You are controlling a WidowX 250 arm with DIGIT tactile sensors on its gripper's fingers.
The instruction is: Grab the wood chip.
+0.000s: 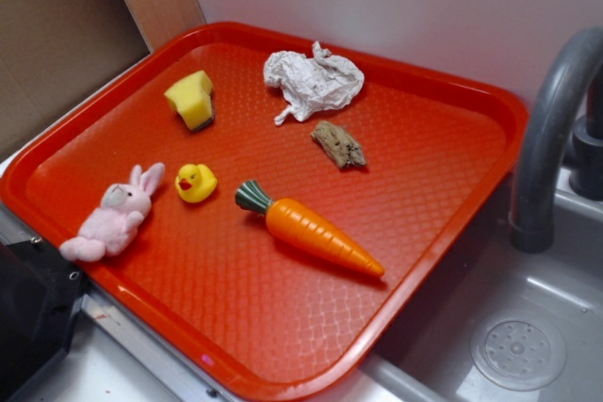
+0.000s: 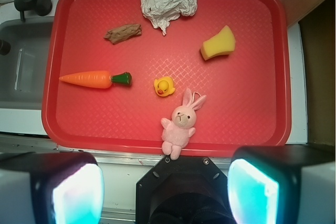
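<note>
Wood chip (image 2: 123, 33) probably light, stiff, rough enough not to slip (bark may crumble a little); best pinched across short width, mid-length. Grey-brown, grooved, oblong, flat on red tray (image 2: 262, 124), just beside paper wad (image 2: 167, 4), well apart from carrot (image 2: 94, 79). Fingers (image 2: 79, 190) spread wide, holding nothing, hovering short of tray's near edge.

We see our black gripper (image 2: 165, 192) only from the wrist view, at the bottom edge of the frame. Its two jaws stand wide apart, one at each lower corner, their inner pads (image 2: 79, 192) glowing pale cyan. Nothing sits between them. A dark base beside the tray fills the gap at centre bottom. In the exterior view we cannot make out the arm with certainty.
</note>
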